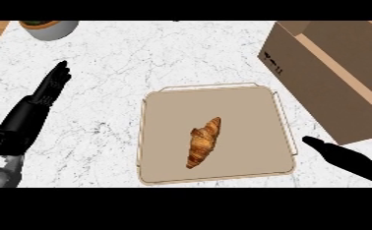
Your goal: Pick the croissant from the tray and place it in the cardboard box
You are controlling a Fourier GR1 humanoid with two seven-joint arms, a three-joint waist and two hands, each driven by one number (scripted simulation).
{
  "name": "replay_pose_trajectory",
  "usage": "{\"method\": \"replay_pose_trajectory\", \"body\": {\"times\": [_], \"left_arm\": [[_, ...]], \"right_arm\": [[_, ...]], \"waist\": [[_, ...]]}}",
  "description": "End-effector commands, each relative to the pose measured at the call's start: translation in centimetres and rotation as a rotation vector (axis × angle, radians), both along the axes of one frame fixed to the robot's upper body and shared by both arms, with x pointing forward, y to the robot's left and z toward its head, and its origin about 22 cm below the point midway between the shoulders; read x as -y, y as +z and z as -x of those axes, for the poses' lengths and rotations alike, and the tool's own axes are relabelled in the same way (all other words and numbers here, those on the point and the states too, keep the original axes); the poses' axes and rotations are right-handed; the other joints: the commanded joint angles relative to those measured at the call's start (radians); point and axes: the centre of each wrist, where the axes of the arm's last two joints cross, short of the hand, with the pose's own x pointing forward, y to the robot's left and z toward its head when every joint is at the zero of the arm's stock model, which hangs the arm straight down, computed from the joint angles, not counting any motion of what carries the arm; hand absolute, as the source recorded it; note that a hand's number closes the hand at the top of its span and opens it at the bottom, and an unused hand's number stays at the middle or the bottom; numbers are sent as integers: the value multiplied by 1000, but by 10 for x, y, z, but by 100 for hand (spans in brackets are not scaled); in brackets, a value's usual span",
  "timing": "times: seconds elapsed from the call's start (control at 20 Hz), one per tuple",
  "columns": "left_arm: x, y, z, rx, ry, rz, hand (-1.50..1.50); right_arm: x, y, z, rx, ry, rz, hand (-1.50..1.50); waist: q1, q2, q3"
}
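In the head view, a white marbled tabletop (pixel 145 52) carries a flat beige tray (pixel 170 121) with a thin raised rim, lying toward the near edge and a little right of the middle. The croissant (pixel 204 142) lies on the tray, slightly left of its centre and in its nearer half. It is set at a slant, with one tip pointing toward the far right and the other toward the near left, and nothing touches it. The cardboard box (pixel 320 71) stands at the far right corner of the tabletop with its top open, and its near side reaches down beside the tray's right rim without meeting it. A grey pot (pixel 47 28) sits at the far left corner, partly cut off. The left hand (pixel 52 84) shows along the left edge, well apart from the tray, fingers straight and close together, pointing toward the far edge and holding nothing. The right hand (pixel 340 156) comes in at the near right corner, just beside the tray's right rim and below the box. Only its dark outline shows, so I cannot tell whether it is spread or closed.
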Motion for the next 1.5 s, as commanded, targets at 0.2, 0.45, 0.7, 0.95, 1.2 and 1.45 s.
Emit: {"method": "replay_pose_trajectory", "body": {"times": [0.2,0.45,0.7,0.95,1.2,1.45], "left_arm": [[35,-2,-7,32,-91,-21,0],[48,6,-14,27,-141,-15,0],[46,7,-24,27,-145,-23,0],[63,11,-26,33,-173,-22,0],[57,8,-33,28,-157,-25,0],[61,12,-36,33,-153,-25,0]], "right_arm": [[-42,19,62,-158,-54,322,-150],[-65,20,65,-458,-33,462,-150],[-103,31,57,-628,24,525,-150],[-146,29,37,-761,-7,586,-150],[-180,25,26,-864,11,575,-150],[-210,15,12,-923,-4,562,-150]], "waist": [[61,15,3],[103,25,0],[135,30,0],[152,28,0],[132,27,1],[131,23,4]]}}
